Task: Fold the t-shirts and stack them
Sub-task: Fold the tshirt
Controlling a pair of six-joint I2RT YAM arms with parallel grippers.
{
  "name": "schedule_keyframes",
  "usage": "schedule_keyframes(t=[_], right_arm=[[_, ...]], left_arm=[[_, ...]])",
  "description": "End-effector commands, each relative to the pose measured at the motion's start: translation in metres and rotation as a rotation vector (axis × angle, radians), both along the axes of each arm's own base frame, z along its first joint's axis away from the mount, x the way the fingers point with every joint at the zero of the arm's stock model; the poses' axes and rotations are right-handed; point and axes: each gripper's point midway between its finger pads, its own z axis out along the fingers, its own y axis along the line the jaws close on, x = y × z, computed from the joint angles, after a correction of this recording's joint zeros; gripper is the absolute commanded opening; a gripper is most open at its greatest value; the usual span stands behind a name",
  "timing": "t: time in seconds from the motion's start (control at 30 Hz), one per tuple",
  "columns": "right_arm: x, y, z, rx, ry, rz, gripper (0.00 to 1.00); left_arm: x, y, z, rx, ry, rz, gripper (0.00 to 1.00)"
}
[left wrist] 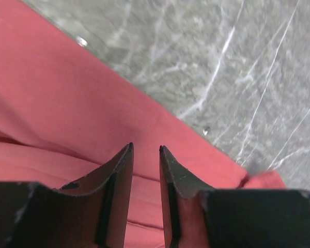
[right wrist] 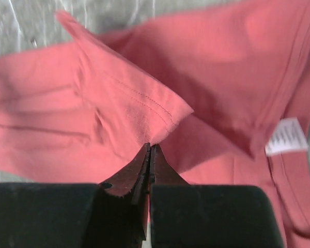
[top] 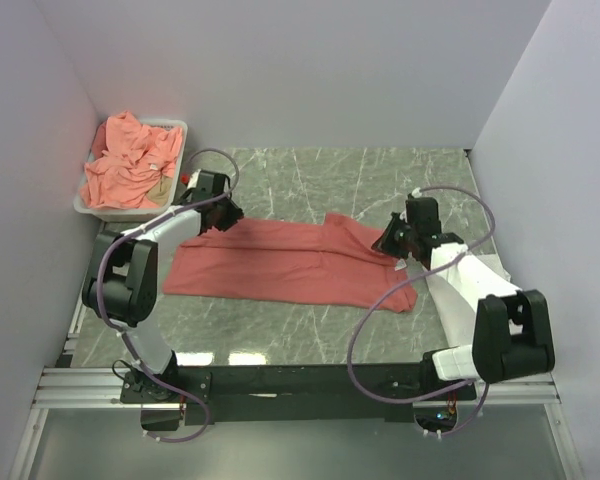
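A coral-red t-shirt (top: 280,265) lies spread flat across the middle of the marble table. My right gripper (top: 390,243) sits at its right end. In the right wrist view that gripper (right wrist: 149,146) is shut on a stitched hem edge of the t-shirt (right wrist: 139,103), with the pinched fabric raised off the layer below. A white neck label (right wrist: 286,136) shows to the right. My left gripper (top: 226,216) hovers over the shirt's far left corner. The left wrist view shows it (left wrist: 145,148) open over the t-shirt (left wrist: 67,113), with nothing between the fingers.
A white tray (top: 98,210) at the back left holds several crumpled salmon-pink t-shirts (top: 130,165). Grey walls close in the left, back and right sides. Bare marble table (top: 380,180) shows behind the shirt and table (left wrist: 237,62) beyond its edge.
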Motion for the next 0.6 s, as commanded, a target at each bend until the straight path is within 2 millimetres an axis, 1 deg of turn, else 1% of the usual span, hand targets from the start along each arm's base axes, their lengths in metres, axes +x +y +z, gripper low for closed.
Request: schedule_keyframes(t=[0.0, 0.07, 0.1, 0.3, 0.5, 0.57], right_arm=[[-0.018, 0.002, 0.002, 0.008, -0.033, 0.014, 0.00], [-0.027, 0.000, -0.002, 0.008, -0.028, 0.010, 0.00], [-0.035, -0.001, -0.005, 0.007, -0.028, 0.011, 0.00], [-0.059, -0.006, -0.014, -0.001, -0.018, 0.010, 0.00], [-0.075, -0.010, -0.025, -0.015, -0.003, 0.004, 0.00], [-0.077, -0.010, -0.026, -0.010, -0.003, 0.001, 0.00]], left_arm=[[0.004, 0.008, 0.024, -0.028, -0.053, 0.038, 0.32], [0.004, 0.012, 0.023, -0.033, -0.052, 0.047, 0.32], [0.004, 0.015, 0.023, -0.034, -0.048, 0.055, 0.32], [0.004, 0.023, 0.020, -0.034, -0.034, 0.069, 0.32], [0.000, 0.037, 0.012, -0.029, -0.008, 0.109, 0.32], [-0.001, 0.041, 0.010, -0.028, -0.001, 0.119, 0.32]])
